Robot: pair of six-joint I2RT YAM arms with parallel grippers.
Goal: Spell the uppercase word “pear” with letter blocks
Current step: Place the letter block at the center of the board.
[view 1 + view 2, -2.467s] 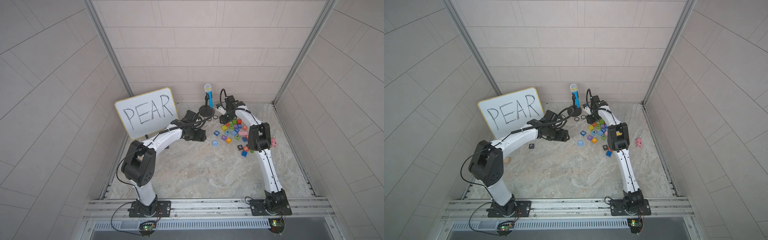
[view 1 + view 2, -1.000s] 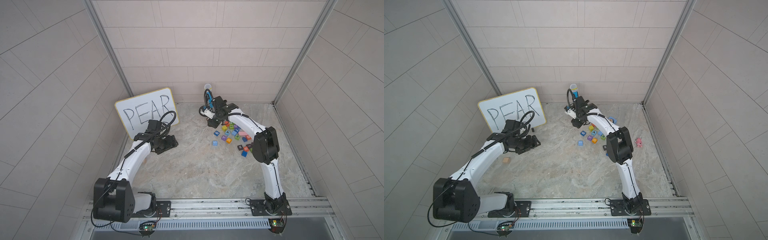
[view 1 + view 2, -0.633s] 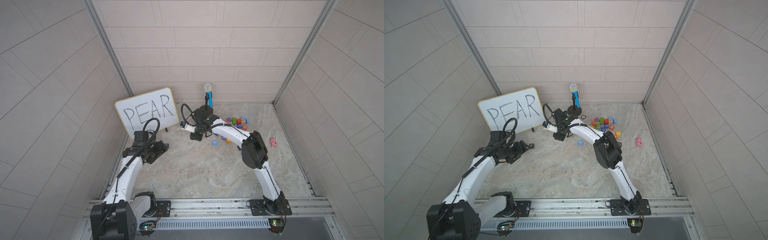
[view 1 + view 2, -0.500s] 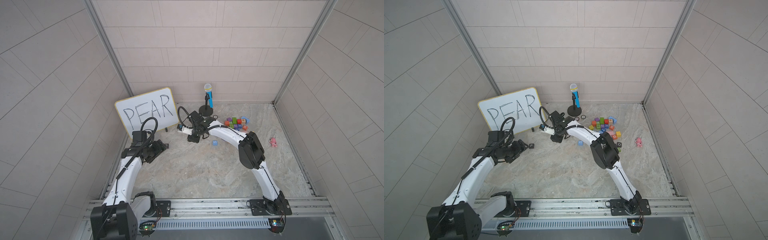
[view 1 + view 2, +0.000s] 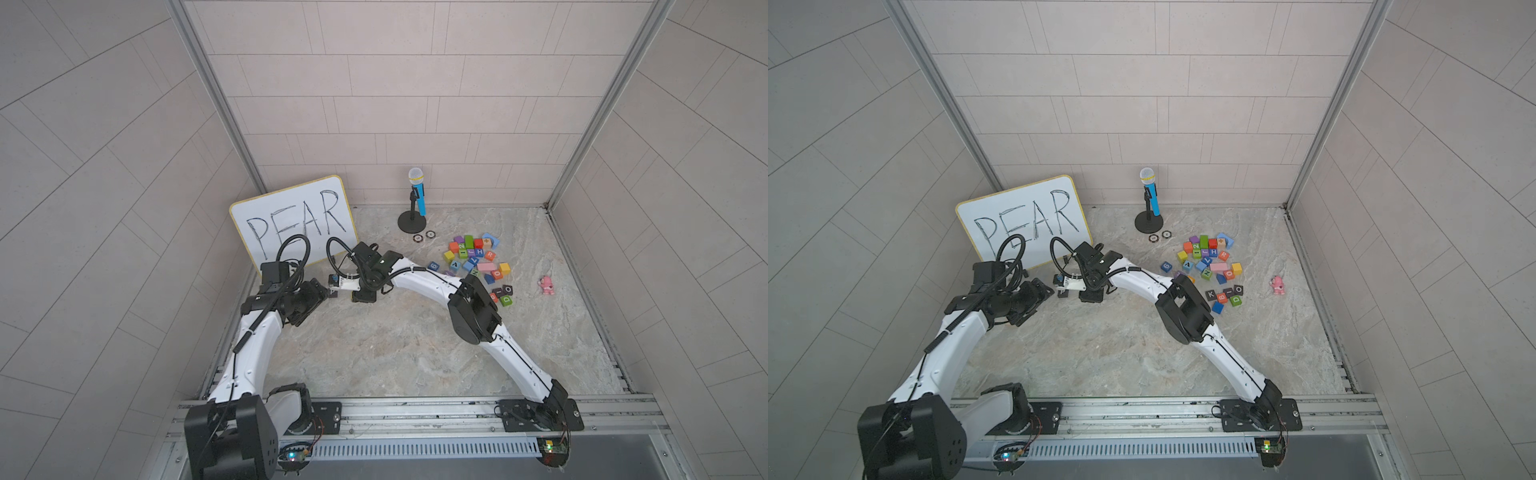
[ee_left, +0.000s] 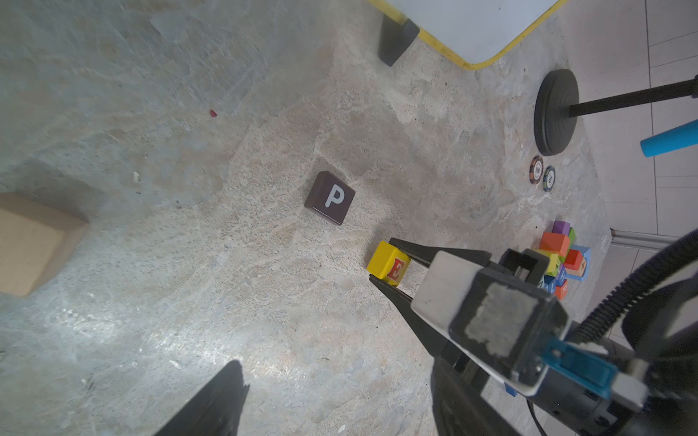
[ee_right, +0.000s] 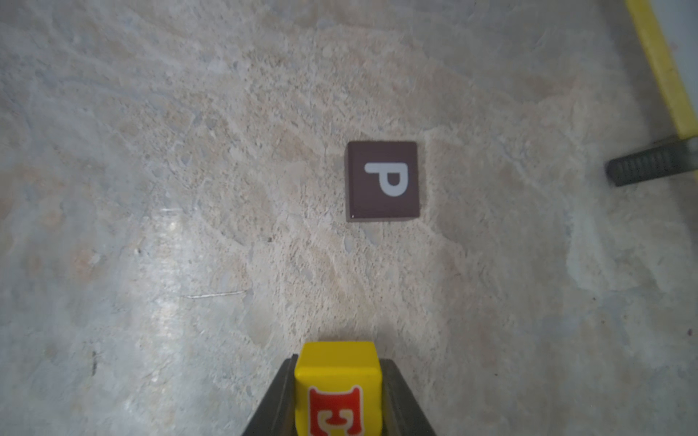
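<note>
Pale tiled walls point(image 5: 415, 104) close in a floor point(image 5: 395, 353) of mottled stone-look sheet, matt with a few shiny patches. At the far left a yellow-rimmed whiteboard point(image 5: 295, 220) leans on the wall, with PEAR handwritten on it.

The left wrist view alone shows a plain tan wooden block point(image 6: 34, 241), raw-grained and blunt-cornered; in both top views the left arm covers that spot. The left gripper point(image 5: 323, 293) hangs low over the floor with its jaws apart and nothing between them.

Just to its right the P block point(image 6: 329, 198) lies flat on the floor, a dark purple cube with a white letter on top. It is a small speck in a top view point(image 5: 1062, 292) and crisp in the right wrist view point(image 7: 382, 180).

Near it but apart, the right gripper point(image 7: 337, 362) is clamped on the E block point(image 7: 338, 377), glossy yellow with rounded edges and a red letter. Only the wrist views show this grip. I cannot tell whether the cube touches the floor.

Further right, a blue-handled microphone point(image 5: 417, 187) stands on a round black base, with two chips point(image 5: 424, 237) beside it. The remaining letter blocks point(image 5: 473, 257) lie in a loose, many-coloured heap. Among them are the blue A block point(image 5: 456, 264) and the orange-red R block point(image 5: 490, 254). A small pink figure point(image 5: 547, 285) sits well apart at the far right.
</note>
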